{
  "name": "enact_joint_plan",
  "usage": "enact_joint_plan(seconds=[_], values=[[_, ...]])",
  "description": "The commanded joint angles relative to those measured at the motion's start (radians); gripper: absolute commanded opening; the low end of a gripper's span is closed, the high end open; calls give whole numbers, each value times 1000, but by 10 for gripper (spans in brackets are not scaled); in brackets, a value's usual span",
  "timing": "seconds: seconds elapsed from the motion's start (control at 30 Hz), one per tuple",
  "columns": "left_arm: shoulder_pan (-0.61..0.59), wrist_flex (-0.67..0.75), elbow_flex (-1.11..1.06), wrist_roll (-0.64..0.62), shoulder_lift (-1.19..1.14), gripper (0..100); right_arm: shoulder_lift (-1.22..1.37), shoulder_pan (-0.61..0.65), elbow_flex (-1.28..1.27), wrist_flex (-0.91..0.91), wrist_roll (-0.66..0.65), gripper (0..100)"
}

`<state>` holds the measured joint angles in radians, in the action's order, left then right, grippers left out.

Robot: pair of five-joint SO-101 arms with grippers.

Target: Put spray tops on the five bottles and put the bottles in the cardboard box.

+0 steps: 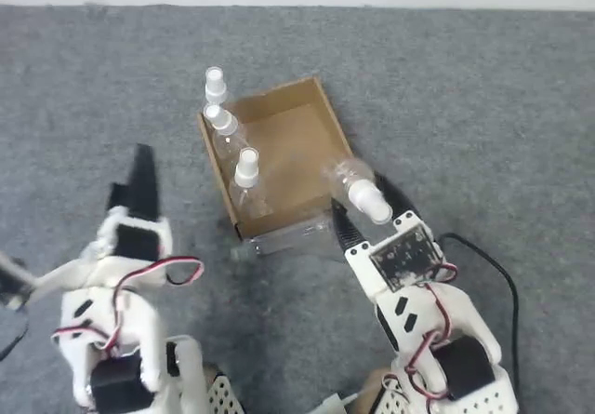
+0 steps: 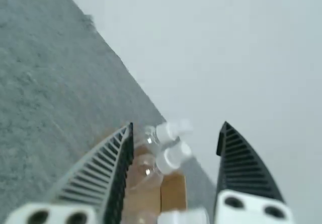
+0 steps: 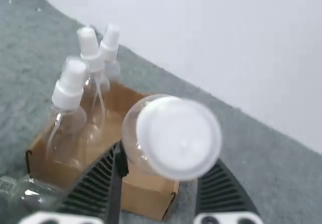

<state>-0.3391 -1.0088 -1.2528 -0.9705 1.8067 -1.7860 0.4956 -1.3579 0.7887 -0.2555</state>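
Right pincer (image 1: 364,206) pinches a capped spray bottle (image 1: 353,176), cardboard box (image 1: 288,135) just ahead. Released early, it could clip the wall, tumbling outside.

The cardboard box (image 1: 296,144) sits on the counter (image 1: 483,98), ahead of both arms. Along its left wall three bottles stand in a row: the near bottle (image 1: 247,177), the middle bottle (image 1: 223,127) behind it, and the far bottle (image 1: 216,86) at the back-left corner. The held bottle (image 1: 358,186) tilts over the box's front-right corner, in the right gripper (image 1: 361,198). The lying bottle (image 1: 284,237) rests on the counter just before the front wall. The left gripper (image 1: 141,158) is left of the box, apart.
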Motion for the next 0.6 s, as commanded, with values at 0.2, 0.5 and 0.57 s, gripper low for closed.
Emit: enact_joint_plan(seconds=[0.2,0.5,0.57], values=[[-77,31,21,-54,17,250,27,-10,167,-8,-15,44],[-78,31,-10,-52,17,250,364,-8,334,-90,-15,44],[-78,31,-13,-52,17,250,437,-8,348,-131,-9,44]])
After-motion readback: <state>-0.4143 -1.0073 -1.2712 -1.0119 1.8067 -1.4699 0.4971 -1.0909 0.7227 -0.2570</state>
